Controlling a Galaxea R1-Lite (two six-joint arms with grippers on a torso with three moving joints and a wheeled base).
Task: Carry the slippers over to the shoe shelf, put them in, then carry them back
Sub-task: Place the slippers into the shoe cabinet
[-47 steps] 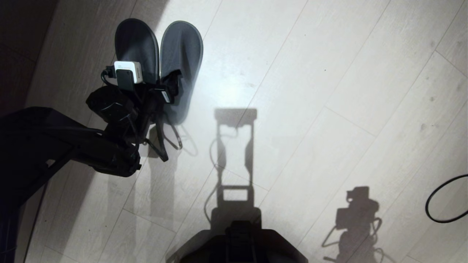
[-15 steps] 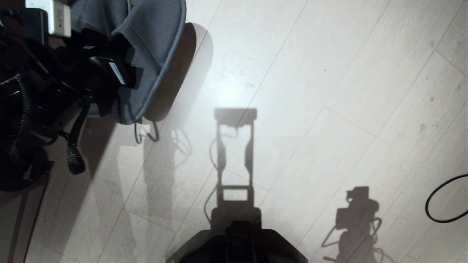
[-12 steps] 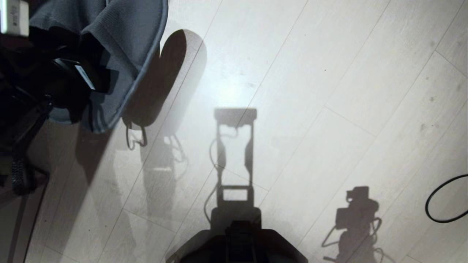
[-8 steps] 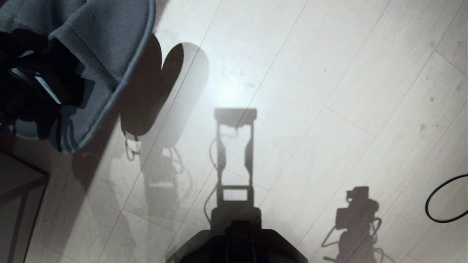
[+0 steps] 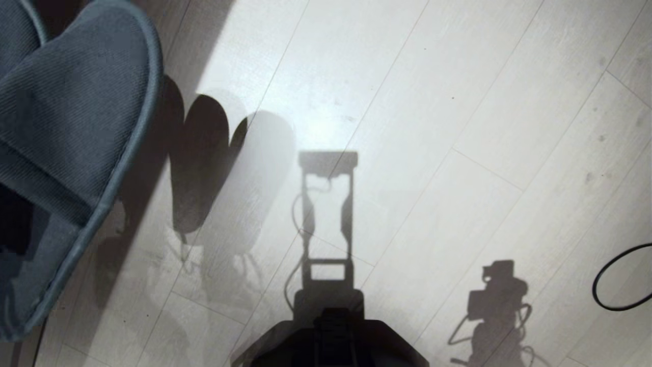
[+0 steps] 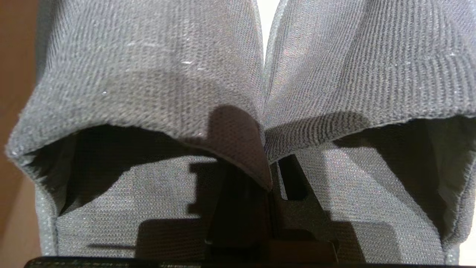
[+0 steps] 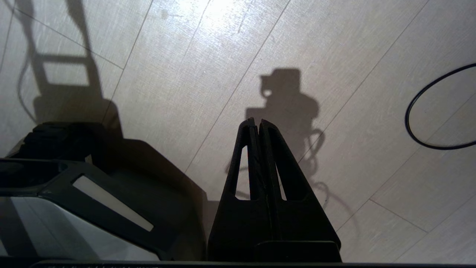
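The grey-blue slippers [image 5: 66,127] hang side by side above the floor, close under the head camera at the left edge, and cast a double shadow on the planks. In the left wrist view my left gripper [image 6: 269,175] is shut on the slippers [image 6: 148,74], pinching the two inner edges of their uppers together. That gripper itself is hidden in the head view. My right gripper [image 7: 256,123] is shut and empty, parked above bare floor. The shoe shelf is out of view.
Pale wood-look floor planks [image 5: 433,102] fill the scene. A black cable loop [image 5: 619,278] lies at the right edge, also visible as a cable loop [image 7: 438,108] beside the right gripper. My dark base [image 5: 331,341] sits at the bottom centre.
The left arm has lifted the slippers up toward the head camera and leftward. The arm and gripper have slipped out of the head view. The right arm has stayed still.
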